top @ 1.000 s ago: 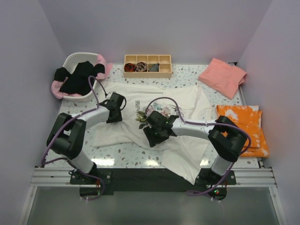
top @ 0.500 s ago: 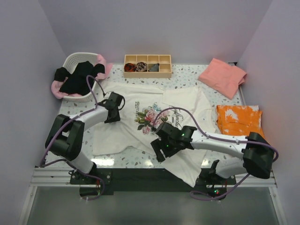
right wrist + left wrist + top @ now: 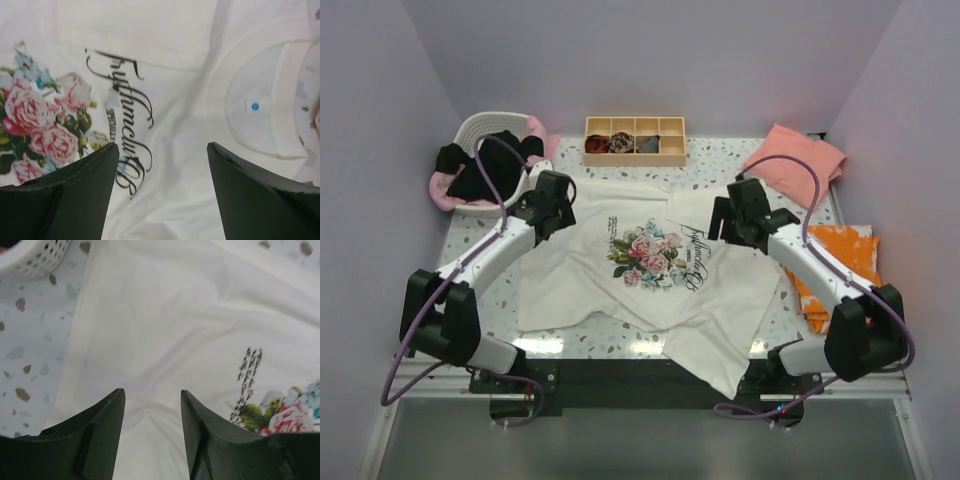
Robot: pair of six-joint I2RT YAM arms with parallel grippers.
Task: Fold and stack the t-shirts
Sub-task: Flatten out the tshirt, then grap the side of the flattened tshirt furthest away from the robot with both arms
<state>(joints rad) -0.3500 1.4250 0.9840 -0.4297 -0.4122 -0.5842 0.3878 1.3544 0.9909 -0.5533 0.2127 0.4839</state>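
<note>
A white basket (image 3: 470, 126) holds a black tee (image 3: 485, 168) and a light pink tee (image 3: 440, 190); a wooden tray (image 3: 635, 158) holds rolled bundles (image 3: 620, 142). The cream rose-print tee (image 3: 575, 275) lies spread on the tabletop (image 3: 720, 172), long axis left-right, collar rightward. The left pincer (image 3: 152, 394) and right pincer (image 3: 162, 146) hang over it, jaws apart, empty.

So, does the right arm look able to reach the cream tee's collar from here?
Probably yes: the right gripper hangs open just above the cream t-shirt, and the collar lies flat and uncovered right beside it, nothing between.
</note>
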